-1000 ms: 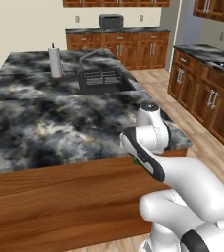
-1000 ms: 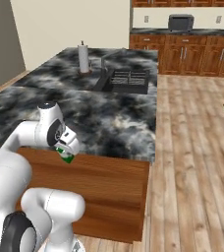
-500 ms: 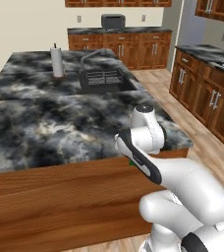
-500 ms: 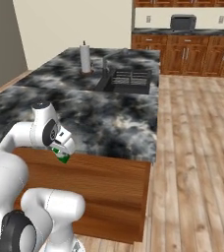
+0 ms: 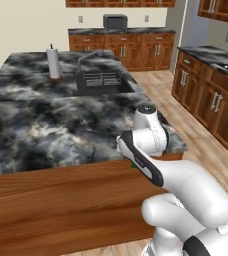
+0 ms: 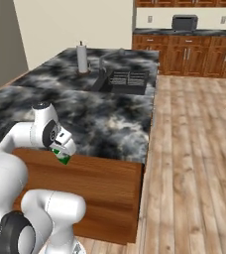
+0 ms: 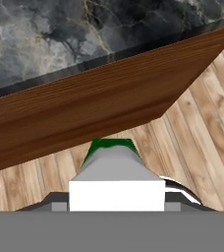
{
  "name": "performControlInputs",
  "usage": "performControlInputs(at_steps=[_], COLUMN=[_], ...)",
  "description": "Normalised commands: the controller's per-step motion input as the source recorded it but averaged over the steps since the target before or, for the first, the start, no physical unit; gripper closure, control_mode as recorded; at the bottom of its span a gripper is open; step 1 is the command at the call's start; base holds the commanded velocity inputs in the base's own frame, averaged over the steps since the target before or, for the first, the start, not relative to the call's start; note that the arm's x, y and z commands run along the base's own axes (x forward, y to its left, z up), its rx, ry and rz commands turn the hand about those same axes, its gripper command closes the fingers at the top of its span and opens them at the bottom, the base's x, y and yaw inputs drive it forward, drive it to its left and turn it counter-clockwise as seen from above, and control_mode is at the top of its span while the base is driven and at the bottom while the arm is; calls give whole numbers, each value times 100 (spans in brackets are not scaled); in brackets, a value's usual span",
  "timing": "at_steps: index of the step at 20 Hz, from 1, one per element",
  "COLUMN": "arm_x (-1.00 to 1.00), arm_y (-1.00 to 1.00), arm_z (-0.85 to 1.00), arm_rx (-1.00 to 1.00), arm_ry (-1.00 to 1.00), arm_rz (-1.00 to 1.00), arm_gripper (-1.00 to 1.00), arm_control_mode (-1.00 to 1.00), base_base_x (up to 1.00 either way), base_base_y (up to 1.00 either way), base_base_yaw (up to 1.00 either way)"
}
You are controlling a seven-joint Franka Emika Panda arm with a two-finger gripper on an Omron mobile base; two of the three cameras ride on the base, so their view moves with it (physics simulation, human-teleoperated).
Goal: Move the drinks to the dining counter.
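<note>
Down low, two-finger gripper point(image 6: 61, 155) pinching small white carton with green base point(image 7: 115, 184), just beside reddish wood side of marbled stone-topped dining island point(image 6: 110, 183); fingertips hidden behind carton, carton mostly masked by white wrist

I see the dining counter point(image 5: 46, 125), dark marbled top on reddish wood sides, with an inset sink point(image 5: 100, 82) and an upright white roll point(image 5: 53, 62) beside it. My arm point(image 5: 151, 145) bends in front of the near edge. A black toaster point(image 5: 115, 21) sits on the far worktop point(image 5: 121, 31).
</note>
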Motion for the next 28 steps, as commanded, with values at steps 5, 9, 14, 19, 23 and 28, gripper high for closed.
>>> performControlInputs(at_steps=[5,9,14,19,23,28], arm_x=[0,5,43,82,82,89], arm_y=[-9,-14,-16,-5,-1,0], arm_z=[40,100,60,0,0,-6], arm_rx=[2,5,3,0,0,0], arm_ry=[-5,-10,-1,1,8,8], arm_rz=[0,0,1,1,0,0], arm_gripper=[100,100,100,100,100,100], arm_control_mode=[-100,-100,-100,-100,-100,-100], base_base_x=[0,0,0,0,0,0], base_base_y=[-30,0,0,0,0,0], base_base_yaw=[1,0,0,0,0,0])
